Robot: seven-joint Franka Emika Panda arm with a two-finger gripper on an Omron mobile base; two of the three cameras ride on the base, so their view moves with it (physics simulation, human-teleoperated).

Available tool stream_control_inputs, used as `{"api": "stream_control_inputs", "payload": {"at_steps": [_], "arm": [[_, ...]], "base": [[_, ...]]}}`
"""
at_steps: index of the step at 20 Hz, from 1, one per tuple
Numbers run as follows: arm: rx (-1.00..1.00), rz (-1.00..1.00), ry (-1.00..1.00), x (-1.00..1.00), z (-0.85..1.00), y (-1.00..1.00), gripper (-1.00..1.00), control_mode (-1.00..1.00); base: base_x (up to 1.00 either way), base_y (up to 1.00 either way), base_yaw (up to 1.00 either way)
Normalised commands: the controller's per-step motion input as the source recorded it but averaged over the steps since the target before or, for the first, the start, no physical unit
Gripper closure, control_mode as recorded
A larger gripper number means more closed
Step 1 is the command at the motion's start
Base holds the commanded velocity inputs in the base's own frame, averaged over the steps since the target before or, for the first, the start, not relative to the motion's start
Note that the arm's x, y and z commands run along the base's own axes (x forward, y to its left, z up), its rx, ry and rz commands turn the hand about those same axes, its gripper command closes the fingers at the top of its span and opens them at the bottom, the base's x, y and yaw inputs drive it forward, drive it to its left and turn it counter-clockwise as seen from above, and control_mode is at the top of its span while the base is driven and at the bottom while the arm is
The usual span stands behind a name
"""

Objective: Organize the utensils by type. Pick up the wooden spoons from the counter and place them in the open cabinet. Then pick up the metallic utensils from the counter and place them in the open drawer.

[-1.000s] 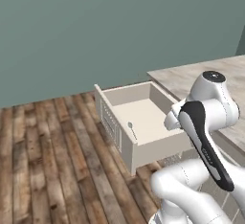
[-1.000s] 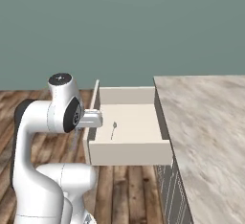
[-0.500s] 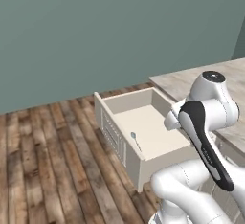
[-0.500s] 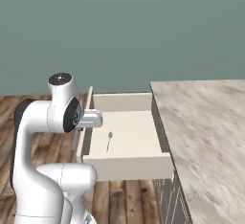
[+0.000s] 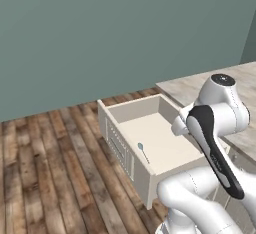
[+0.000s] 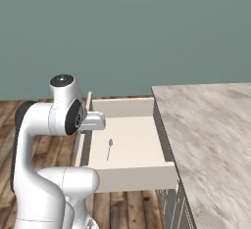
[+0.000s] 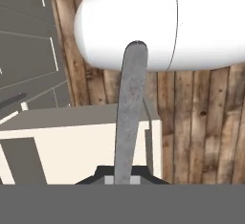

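In the hand view my gripper (image 7: 122,180) is shut on a slim grey metallic utensil (image 7: 130,108), which rises straight up from between the fingertips. Below it lies a corner of the open drawer (image 7: 72,144), cream inside. The base views show the open drawer (image 5: 120,145) (image 6: 132,178) pulled out from under the counter (image 5: 187,85) (image 6: 215,135). A small grey metal spoon (image 5: 143,151) (image 6: 109,148) lies on its floor. My arm is folded in front of the drawer. The wooden spoons and the open cabinet are out of view.
Brown plank floor (image 5: 45,178) spreads to the left of the drawer. A plain green-grey wall (image 6: 125,32) stands behind. Grey panelled cabinet fronts (image 7: 28,36) run under the counter. The counter's marbled top reaches to the right edge of the right base view.
Both base views have shifted, so the base has driven and the drawer sits differently in the picture. The arm keeps its folded pose. The spoon in the drawer has not moved.
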Motion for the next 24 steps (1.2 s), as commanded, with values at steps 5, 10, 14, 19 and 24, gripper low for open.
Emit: {"api": "stream_control_inputs", "payload": {"at_steps": [5, 10, 14, 19, 24], "arm": [[0.0, 0.0, 0.05, 0.25, 0.0, -0.12, 1.0, -1.0], [-0.04, 0.0, 0.18, 0.4, 0.0, -0.09, 1.0, -1.0], [-0.11, 0.0, 0.3, 0.45, -0.07, -0.08, 1.0, -1.0], [-0.09, 0.0, 0.18, 0.49, -0.38, -0.01, 1.0, -1.0], [0.03, 0.0, -0.02, 0.45, -0.62, -0.05, 1.0, -1.0]], "base": [[0.0, 0.0, 0.0], [0.0, 0.0, 0.0], [0.0, 0.0, 0.0], [0.0, 0.0, 0.0], [0.0, 0.0, 0.0]]}}
